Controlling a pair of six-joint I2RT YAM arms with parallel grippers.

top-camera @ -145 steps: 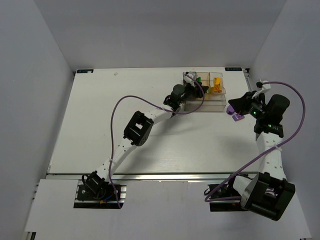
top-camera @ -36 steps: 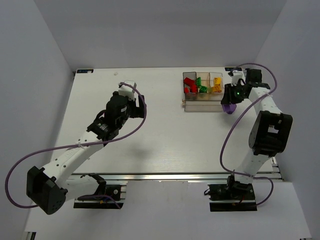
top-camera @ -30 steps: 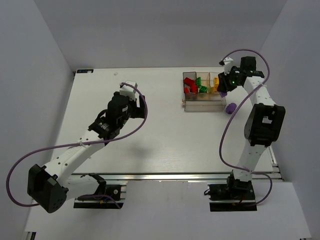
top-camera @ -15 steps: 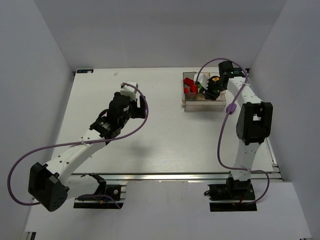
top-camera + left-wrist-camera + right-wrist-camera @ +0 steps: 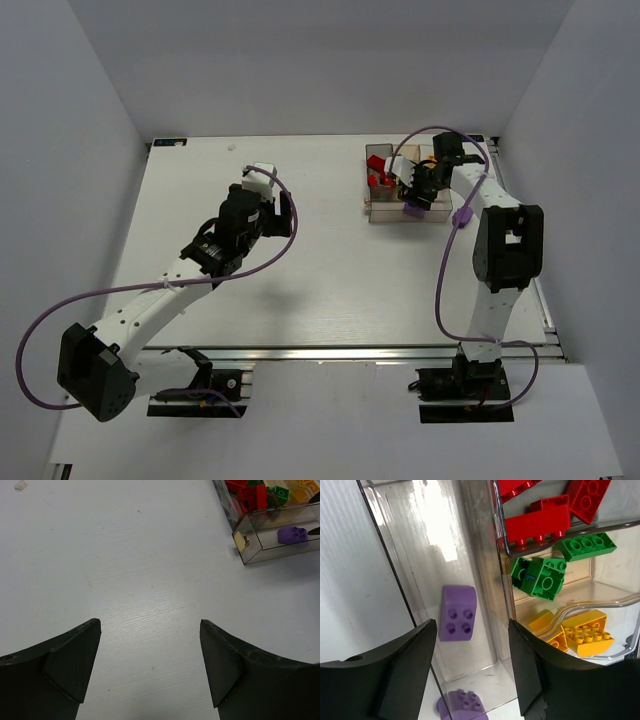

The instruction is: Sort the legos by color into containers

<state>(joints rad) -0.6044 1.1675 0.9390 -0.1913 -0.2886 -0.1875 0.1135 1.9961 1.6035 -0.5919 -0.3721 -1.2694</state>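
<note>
Now the purple lego (image 5: 457,613) lies flat and free in the containers' (image 5: 435,535) front tray; the right gripper (image 5: 471,632) has just spread its jaws above it. I judge purple sorted. Left gripper (image 5: 149,630) hangs with jaws apart, well left of the containers.

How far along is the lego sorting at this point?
Done: red legos, green legos and yellow legos sit in separate bins. In hand: nothing gripped; the right gripper hangs open over a purple lego lying in the front tray, and the left gripper is open above the table. Left: a second purple lego lies outside the tray's end.
</note>
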